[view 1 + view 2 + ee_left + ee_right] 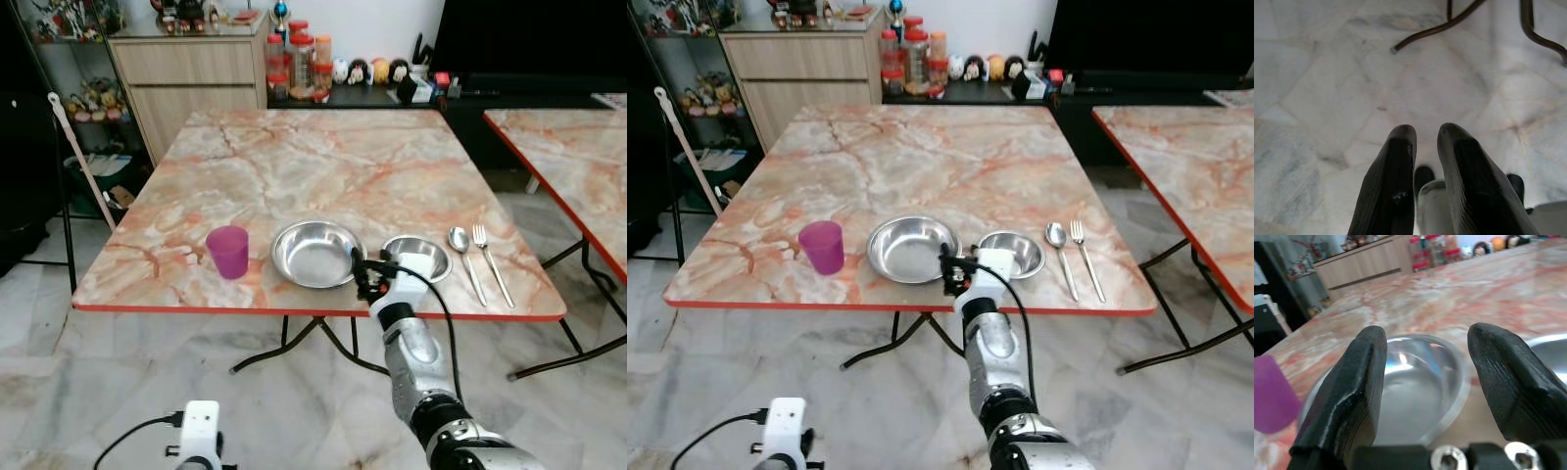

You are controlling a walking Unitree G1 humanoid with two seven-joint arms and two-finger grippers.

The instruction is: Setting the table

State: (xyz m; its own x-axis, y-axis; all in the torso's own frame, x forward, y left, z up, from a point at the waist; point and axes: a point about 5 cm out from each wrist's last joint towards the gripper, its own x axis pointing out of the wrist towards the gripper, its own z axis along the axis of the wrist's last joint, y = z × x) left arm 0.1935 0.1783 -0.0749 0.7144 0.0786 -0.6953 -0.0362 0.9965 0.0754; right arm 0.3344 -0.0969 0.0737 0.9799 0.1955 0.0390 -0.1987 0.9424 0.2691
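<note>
The right gripper (364, 277) hovers low at the near edge of the marble table (313, 157), its fingers (1503, 377) spread apart and holding nothing. Just beyond them sits the large steel plate (315, 254), its right rim lying between the two fingers' line of sight. The smaller steel bowl (417, 258) sits just right of the plate, partly behind the wrist. Further right lie the spoon (464, 258) and fork (490, 260), side by side and running toward the red table edge. The purple cup (228, 251) stands upright left of the plate, apart from it. All five sit near the front edge; the far half of the tabletop is bare. The left gripper (1425, 171) hangs over the floor, fingers nearly together around nothing.
</note>
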